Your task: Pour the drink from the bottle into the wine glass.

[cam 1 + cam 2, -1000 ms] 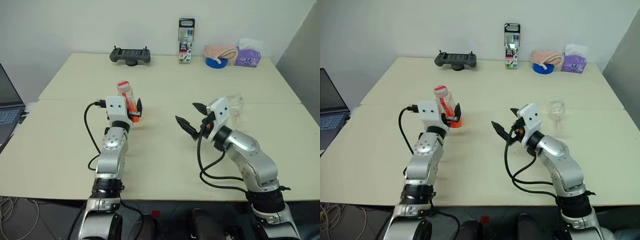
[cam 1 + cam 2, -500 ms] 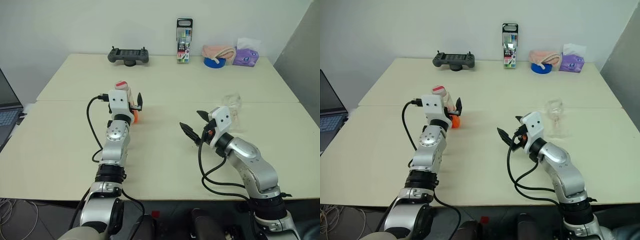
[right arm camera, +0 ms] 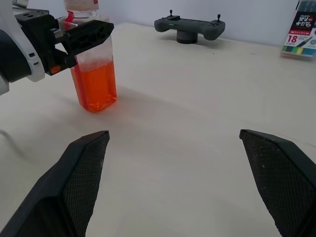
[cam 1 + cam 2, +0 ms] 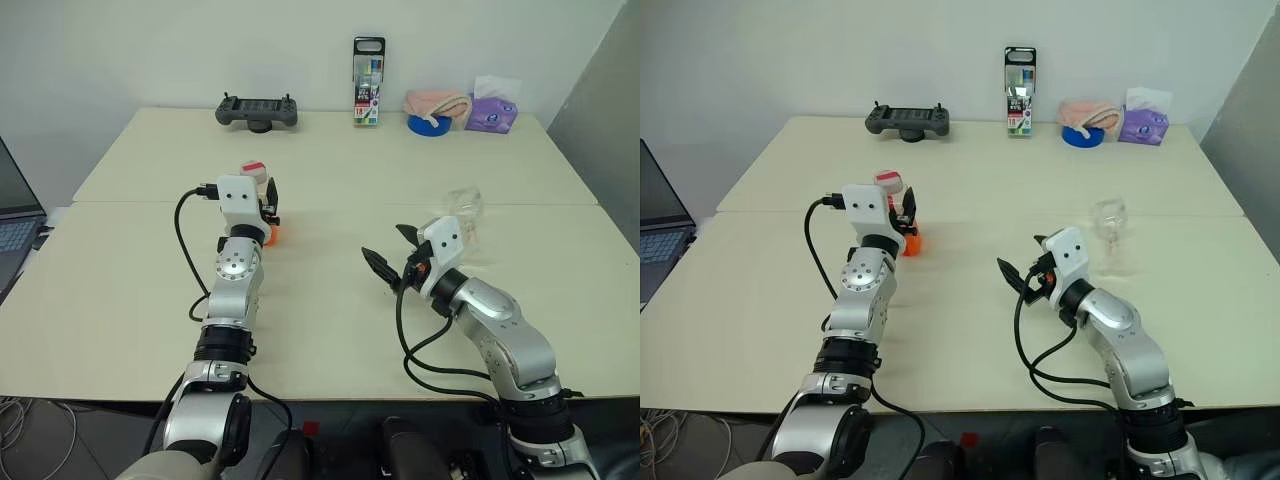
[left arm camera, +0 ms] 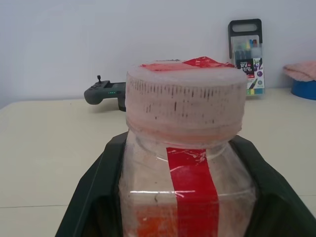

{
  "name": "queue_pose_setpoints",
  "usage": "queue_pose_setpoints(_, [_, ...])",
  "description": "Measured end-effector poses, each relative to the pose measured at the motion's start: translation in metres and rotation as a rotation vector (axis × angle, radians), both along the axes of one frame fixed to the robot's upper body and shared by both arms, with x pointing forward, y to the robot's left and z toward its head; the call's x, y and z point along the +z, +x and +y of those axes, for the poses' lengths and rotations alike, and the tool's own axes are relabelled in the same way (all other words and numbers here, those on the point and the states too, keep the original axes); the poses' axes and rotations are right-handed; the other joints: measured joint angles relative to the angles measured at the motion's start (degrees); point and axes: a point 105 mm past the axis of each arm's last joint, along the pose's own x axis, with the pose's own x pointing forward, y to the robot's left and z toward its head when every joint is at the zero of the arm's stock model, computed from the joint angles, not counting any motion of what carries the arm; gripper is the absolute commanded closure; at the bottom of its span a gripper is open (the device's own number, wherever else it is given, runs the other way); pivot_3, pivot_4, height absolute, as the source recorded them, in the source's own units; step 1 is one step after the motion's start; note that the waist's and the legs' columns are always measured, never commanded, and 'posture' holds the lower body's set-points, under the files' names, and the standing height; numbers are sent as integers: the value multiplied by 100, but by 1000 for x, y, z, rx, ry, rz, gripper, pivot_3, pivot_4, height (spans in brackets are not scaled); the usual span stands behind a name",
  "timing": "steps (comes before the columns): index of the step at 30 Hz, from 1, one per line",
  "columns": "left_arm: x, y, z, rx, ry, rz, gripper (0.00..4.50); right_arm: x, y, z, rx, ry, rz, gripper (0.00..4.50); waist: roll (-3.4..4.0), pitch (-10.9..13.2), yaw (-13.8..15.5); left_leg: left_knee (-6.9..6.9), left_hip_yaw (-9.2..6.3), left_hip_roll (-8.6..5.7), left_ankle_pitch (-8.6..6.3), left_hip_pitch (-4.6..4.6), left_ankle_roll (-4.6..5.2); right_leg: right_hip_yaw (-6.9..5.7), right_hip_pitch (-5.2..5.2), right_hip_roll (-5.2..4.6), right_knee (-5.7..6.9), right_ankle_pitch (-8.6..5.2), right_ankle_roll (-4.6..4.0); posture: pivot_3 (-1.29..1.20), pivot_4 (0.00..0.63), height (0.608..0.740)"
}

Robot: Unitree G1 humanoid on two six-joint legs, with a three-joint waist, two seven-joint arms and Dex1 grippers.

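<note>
Bottle stands upright on table, left of centre in your head view, pinkish-red cap on, orange-red drink filling lower part. Your left gripper clenched on bottle, black fingers hugging both sides below cap. Your right gripper released, fingers spread wide, hovering over bare tabletop at centre-right, holding nothing. Wine glass stands just beyond right gripper, toward right edge. Game controller, marker box along far edge.
</note>
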Motion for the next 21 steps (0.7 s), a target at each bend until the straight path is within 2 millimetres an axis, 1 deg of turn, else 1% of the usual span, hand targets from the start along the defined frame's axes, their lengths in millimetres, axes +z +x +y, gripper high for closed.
queue_pose_setpoints(2, [4, 1, -4, -87, -18, 0, 2339, 15, 1, -2, 4, 0, -10, 0, -1, 1, -2, 2, 0, -1, 2, -9, -2, 0, -7, 0, 3, 1, -1, 0, 150, 740])
queue_pose_setpoints(4, [10, -1, -13, -213, -19, 2, 2339, 40, 2, -6, 5, 5, -51, 0, -1, 1, -2, 3, 1, -2, 2, -9, -2, 0, -7, 0, 2, 2, -3, 0, 150, 740])
queue_pose_setpoints(5, [13, -5, -20, -306, -19, 0, 2339, 53, 2, -7, 12, 20, -60, 0, -1, 1, -7, 1, 1, 0, 1, -10, -2, 0, -8, 0, 1, 3, -5, 0, 150, 740])
queue_pose_setpoints(7, [20, -22, -39, -510, -3, -18, 2339, 76, -3, -4, 73, 35, -64, 0, 0, 1, -13, -2, 0, 2, 1, -10, -2, 0, -9, 0, 2, 5, -10, 0, 150, 740])
queue_pose_setpoints(9, [20, -39, -53, -669, 20, -15, 2339, 87, -14, 3, 156, 44, -50, 0, 0, 1, -19, -8, -2, 5, 0, -10, 0, -1, -12, 1, 0, 5, -11, 0, 150, 740])
queue_pose_setpoints(12, [13, -73, -76, -914, 68, 26, 2339, 92, -33, 18, 302, 58, 25, 0, 0, 1, -27, -12, -1, 7, -3, -14, 5, 0, -17, 1, 0, 4, -12, 0, 150, 740])
queue_pose_setpoints(13, [10, -86, -88, -1003, 85, 42, 2339, 90, -38, 24, 338, 60, 55, 0, 1, 1, -24, -11, 0, 5, -4, -13, 7, 1, -16, 0, 1, 3, -12, 0, 150, 740])
queue_pose_setpoints(15, [9, -104, -105, -1120, 103, 53, 2339, 86, -44, 31, 371, 47, 93, 0, 1, 2, -16, -2, 0, 4, -4, -15, 8, 3, -15, 0, 3, 4, -12, 0, 150, 740])
queue_pose_setpoints(17, [8, -114, -113, -1177, 124, 53, 2339, 82, -48, 36, 379, 33, 118, 0, 1, 2, -10, 1, 3, 3, -4, -14, 9, 5, -13, 0, 1, 3, -11, 0, 150, 740])
queue_pose_setpoints(21, [12, -120, -119, -1207, 136, 39, 2339, 70, -51, 40, 352, 15, 151, 0, 1, 2, -12, 3, 4, 4, -2, -9, 11, 5, -10, 5, 5, -7, 7, 0, 150, 740])
